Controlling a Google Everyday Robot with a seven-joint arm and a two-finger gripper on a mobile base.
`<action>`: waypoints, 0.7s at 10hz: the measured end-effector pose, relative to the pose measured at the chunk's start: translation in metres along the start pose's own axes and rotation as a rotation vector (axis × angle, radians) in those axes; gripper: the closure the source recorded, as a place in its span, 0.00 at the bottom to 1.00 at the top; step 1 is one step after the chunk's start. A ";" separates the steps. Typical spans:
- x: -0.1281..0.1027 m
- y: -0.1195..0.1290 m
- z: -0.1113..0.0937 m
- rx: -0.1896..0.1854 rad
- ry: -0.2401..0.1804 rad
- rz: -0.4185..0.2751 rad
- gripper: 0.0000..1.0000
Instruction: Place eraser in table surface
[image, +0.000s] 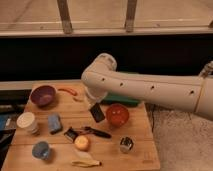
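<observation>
1. Camera view, tool state: the gripper (94, 104) hangs over the middle of the table surface (137, 134), at the end of the cream arm (150, 87) reaching in from the right. It is clamped on the upper end of the eraser (97, 114).
2. Camera view, task item: the eraser hangs tilted below the gripper, just left of the orange bowl (117, 115). Whether its lower end touches the wood cannot be told.
3. Progress: judged to be in the placing phase. The eraser is grasped and carried, but lowering and release are not yet done.
4. Obstructions: the orange bowl is close on the right, and the black-handled utensil (98, 132) lies just below. Bare wood between them is narrow.
5. Other items: purple bowl (43, 95), blue sponge (54, 122), white cup (26, 121), round fruit (82, 143), metal cup (126, 145), green tray (122, 99).
</observation>
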 end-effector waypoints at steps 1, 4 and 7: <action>0.001 -0.001 0.000 0.000 0.001 0.001 0.86; 0.001 0.000 0.001 -0.002 0.002 0.000 0.86; -0.007 -0.004 0.006 0.006 -0.011 -0.012 0.86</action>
